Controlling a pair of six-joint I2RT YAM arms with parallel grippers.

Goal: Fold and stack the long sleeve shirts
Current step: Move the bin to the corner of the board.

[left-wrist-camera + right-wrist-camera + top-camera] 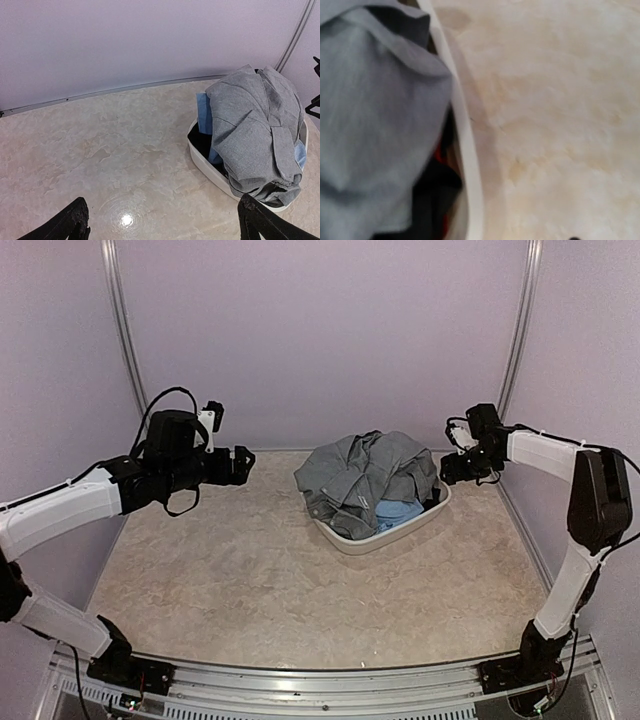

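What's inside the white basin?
A grey shirt is heaped on top, spilling over the rim of the basin. A blue shirt shows beneath it, with dark cloth at one side. Anything under these is covered.

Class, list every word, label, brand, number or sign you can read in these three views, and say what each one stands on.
None: no text can be read in any view.
The grey shirt, the light blue shirt and the white basin show no legible lettering, and the right wrist view is too blurred to tell.
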